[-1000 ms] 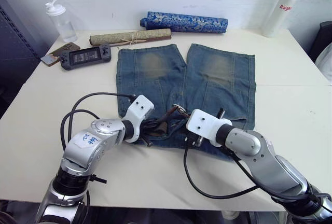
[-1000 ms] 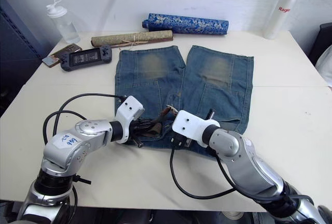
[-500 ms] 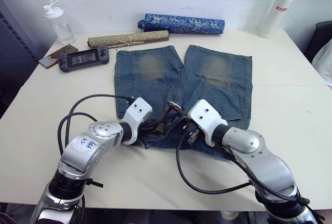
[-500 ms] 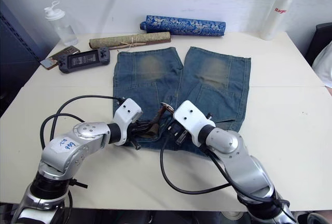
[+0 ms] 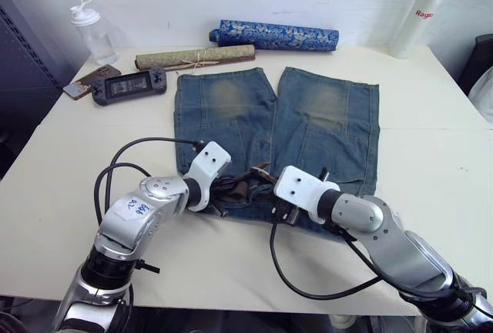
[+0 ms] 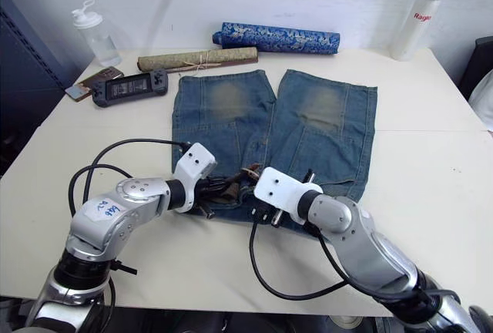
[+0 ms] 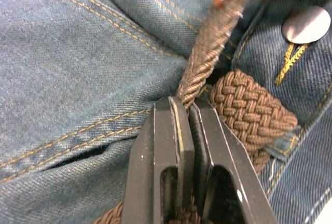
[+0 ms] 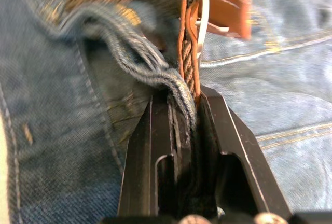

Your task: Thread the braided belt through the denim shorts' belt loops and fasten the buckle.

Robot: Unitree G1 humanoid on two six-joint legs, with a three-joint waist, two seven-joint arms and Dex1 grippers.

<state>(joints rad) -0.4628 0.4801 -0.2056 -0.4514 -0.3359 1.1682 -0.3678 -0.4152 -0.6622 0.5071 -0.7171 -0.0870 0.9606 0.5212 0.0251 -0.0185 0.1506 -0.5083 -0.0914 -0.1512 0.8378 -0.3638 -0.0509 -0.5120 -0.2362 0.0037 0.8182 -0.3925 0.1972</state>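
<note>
Both claws were closed on the braided belt at the waistband of the denim shorts.

The denim shorts [image 5: 277, 121] were spread flat on the bench [image 5: 431, 156], legs pointing away from the robot and waistband nearest it. The braided belt [image 7: 249, 110] was bunched at the middle of the waistband, beside a metal shorts button [image 7: 306, 24]. The left claw [image 7: 185, 111] was pinched narrow on a twisted length of the belt. The right claw [image 8: 184, 99] was clamped on the belt's end together with a fold of denim edge, just below the tan leather and the silver buckle [image 8: 203, 6]. Along the bench's far edge were seen two rolled fabrics [image 5: 273, 35], a handheld console [image 5: 127, 85] and two bottles [image 5: 91, 28].
</note>
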